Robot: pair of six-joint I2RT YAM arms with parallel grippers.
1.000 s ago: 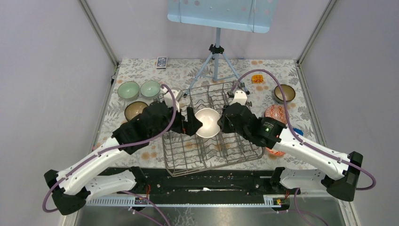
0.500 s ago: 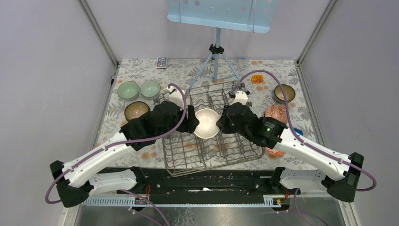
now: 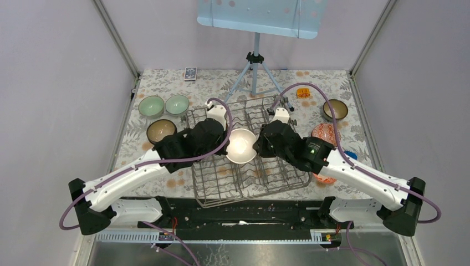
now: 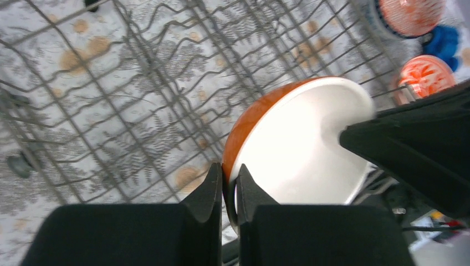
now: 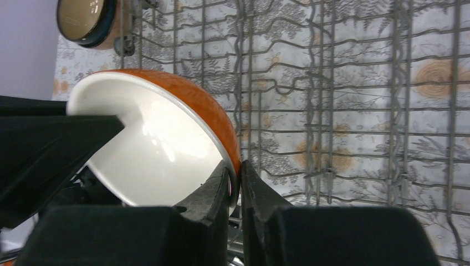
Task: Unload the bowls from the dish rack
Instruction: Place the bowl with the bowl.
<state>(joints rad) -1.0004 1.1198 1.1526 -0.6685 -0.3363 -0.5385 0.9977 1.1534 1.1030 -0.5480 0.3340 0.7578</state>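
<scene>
The orange bowl (image 3: 242, 146) hangs above the middle of the dish rack (image 3: 217, 185), its rim pinched by the right tool (image 5: 234, 176). The left tool (image 4: 228, 185) has just moved in and clamped the opposite rim, likely a handover.

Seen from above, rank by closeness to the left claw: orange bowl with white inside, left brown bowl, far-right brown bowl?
1. Orange ceramic bowl with white inside: pinched at its rim by the left gripper.
2. Brown bowl with tan inside: at the left.
3. Other dark brown bowl: far right.
</scene>
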